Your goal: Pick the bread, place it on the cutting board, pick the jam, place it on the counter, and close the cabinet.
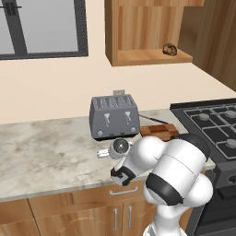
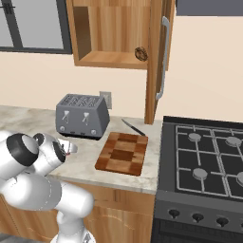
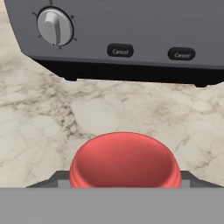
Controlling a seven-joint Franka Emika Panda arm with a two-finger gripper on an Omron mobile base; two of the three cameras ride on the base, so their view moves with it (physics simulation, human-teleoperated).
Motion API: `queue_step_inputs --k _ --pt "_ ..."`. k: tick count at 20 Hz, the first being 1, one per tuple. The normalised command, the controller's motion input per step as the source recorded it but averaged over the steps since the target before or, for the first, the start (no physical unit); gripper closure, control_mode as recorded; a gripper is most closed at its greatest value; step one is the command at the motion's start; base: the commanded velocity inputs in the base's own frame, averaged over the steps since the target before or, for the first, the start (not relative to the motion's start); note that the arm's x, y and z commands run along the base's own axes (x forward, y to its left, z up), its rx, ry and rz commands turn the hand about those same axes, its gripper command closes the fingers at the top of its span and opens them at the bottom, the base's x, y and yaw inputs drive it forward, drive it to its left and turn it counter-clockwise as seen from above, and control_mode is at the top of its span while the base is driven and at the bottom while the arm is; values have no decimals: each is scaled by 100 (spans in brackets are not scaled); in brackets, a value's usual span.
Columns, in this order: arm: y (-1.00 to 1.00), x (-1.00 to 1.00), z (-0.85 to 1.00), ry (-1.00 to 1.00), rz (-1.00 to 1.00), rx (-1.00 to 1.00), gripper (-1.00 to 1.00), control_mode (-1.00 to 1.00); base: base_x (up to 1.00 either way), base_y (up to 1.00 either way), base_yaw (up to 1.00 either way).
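Bread (image 1: 169, 49): seen lying on the lower shelf of the open cabinet (image 1: 138, 32), towards its right end; in the right base view it sits at the shelf's front right corner (image 2: 141, 53), beside the open door.
Cabinet door (image 2: 159, 57): swung open, edge-on in the right base view, with its long metal bar handle (image 2: 164, 57) facing the stove.
Cutting board (image 2: 122, 153): laid flat on the worktop (image 1: 46, 147), between the toaster and the stove; a dark-handled knife (image 2: 134, 127) is seen just behind it.
Jam (image 3: 125, 161): seen close up in the hand view as a red rounded form low in the middle, above the marbled worktop and in front of the toaster; a small pink-red patch is also seen at the hand in the right base view (image 2: 70, 149).
Fingers (image 3: 125, 178): dark tips are seen at either side of the jar, which is held between them.
Toaster (image 1: 114, 116): grey, four slots, stood against the wall; its dial (image 3: 54, 26) and two Cancel buttons are seen in the hand view.
Arm: folded low over the worktop's front edge, with the hand turned towards the toaster.
Stove (image 2: 209, 156): black gas hob, at the worktop's right end.
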Motion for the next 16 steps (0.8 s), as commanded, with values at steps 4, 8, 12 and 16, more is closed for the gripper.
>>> queue_step_inputs --k 4,8,12,16 --pt "0 0 0 0 0 0 -100 -100 0 0 0" --pt "0 0 0 0 0 0 -100 -100 0 0 0" --pt "0 -5 0 0 0 0 -100 -100 0 0 0" --pt "-7 -14 0 0 0 0 -100 -100 0 0 0"
